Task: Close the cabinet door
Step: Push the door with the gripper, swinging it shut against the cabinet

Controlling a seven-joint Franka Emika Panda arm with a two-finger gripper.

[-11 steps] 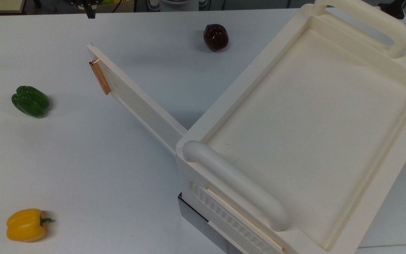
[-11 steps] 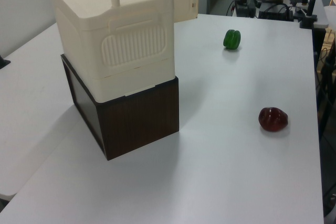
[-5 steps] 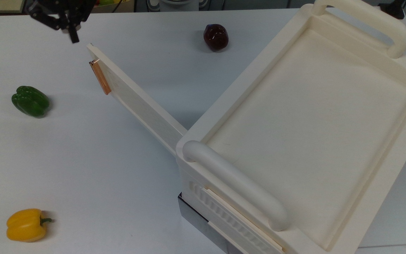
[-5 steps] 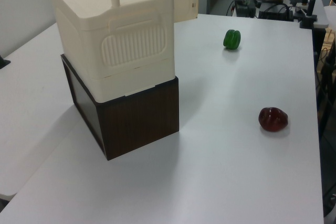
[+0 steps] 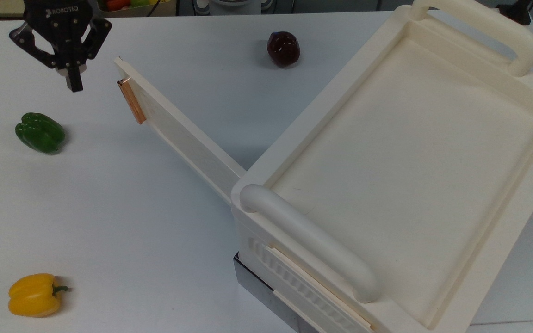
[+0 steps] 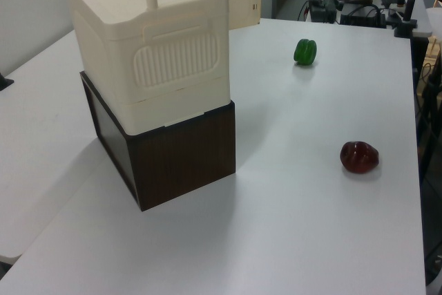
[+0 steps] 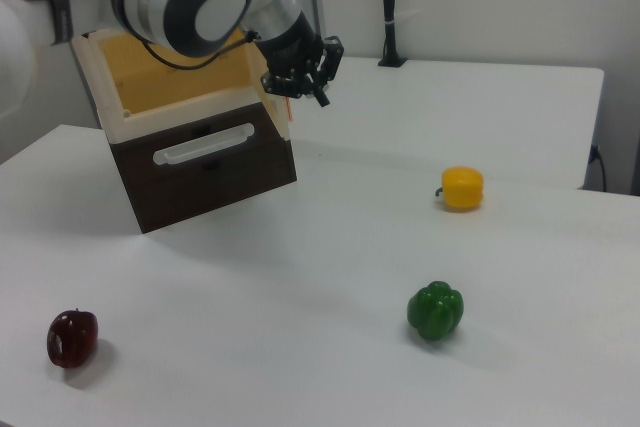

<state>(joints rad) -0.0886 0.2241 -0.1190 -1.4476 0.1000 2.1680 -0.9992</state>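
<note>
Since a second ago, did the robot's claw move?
Yes. In the top view the gripper has come in from the top edge and moved down, toward the green pepper, left of the cabinet door, which has stayed open.

open bench (image 5: 164, 240) on the top view's left of the swung-out cabinet door (image 5: 178, 132), broken by green pepper (image 5: 40, 132) and yellow pepper (image 5: 34, 294); dark red pepper (image 5: 283, 48) sits behind the door, near the cabinet (image 5: 414, 152).

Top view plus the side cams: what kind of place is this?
Likely a robotics lab. A Robotiq-branded gripper hangs over a plain white table, toy-like peppers lie spaced out as props, and camera stands with cabling sit behind.
</note>
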